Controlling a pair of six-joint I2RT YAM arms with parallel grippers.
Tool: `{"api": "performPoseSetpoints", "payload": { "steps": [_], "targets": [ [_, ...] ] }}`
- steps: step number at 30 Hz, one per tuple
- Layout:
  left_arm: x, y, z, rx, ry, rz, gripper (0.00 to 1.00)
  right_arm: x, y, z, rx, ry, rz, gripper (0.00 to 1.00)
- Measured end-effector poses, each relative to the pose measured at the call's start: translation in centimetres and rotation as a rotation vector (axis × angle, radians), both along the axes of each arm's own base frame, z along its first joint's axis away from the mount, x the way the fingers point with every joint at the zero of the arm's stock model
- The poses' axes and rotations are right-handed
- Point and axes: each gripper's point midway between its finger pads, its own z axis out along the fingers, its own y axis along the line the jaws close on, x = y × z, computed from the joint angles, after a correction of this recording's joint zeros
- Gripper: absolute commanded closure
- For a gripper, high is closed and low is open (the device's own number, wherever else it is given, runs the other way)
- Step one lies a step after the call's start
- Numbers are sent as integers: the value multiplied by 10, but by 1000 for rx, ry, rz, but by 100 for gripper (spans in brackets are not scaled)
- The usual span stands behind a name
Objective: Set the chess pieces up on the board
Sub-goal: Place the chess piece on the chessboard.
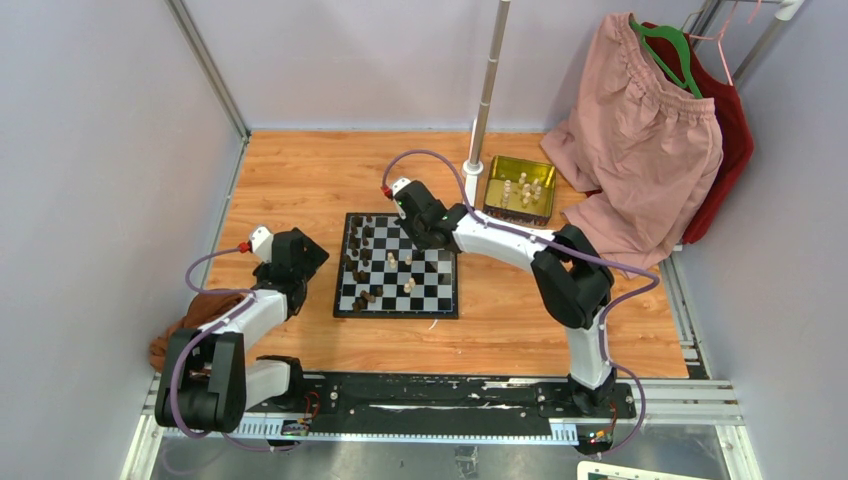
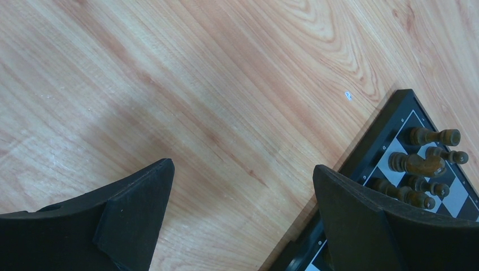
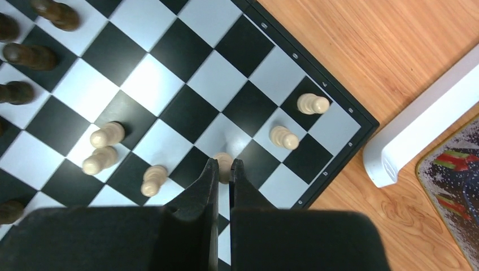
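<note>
Wooden table (image 1: 300, 180), board (image 1: 400, 270); grey walls (image 1: 100, 150), perhaps shorts (image 1: 640, 140)

The left arm (image 1: 255, 315) is folded low near the table's left edge, the left gripper (image 2: 242, 166) spread wide, holding nothing. The right arm (image 1: 510, 240) stretches toward the table's middle, the right gripper (image 3: 225, 161) pointing down, fingers pinched on a cream piece (image 3: 224, 170).

Pale grey walls (image 1: 100, 150) enclose a wood-grain tabletop (image 1: 300, 180); pink shorts (image 1: 640, 130) hang back right.
</note>
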Motion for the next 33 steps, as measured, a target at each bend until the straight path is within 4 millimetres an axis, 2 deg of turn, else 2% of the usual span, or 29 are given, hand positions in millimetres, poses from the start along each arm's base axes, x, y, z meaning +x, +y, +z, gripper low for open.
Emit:
{"api": "performPoseSetpoints", "payload": {
  "steps": [10,23,25,28,30,33],
  "targets": [
    [0,0,-1,0,5,0,0,7,-28,-21,-34,29,-56,100],
    [-1,0,-3,0,10,0,0,14,-30,-21,-11,19,-72,99],
    [-1,0,-3,0,10,0,0,14,-30,-21,-9,19,-71,92],
    [-1,0,-3,0,10,0,0,13,-28,-21,-1,23,-68,70],
    [-1,0,-3,0,10,0,0,12,-27,-22,4,28,-64,63],
    [-1,0,-3,0,10,0,0,11,-26,-21,6,29,-55,60]
  ]
}}
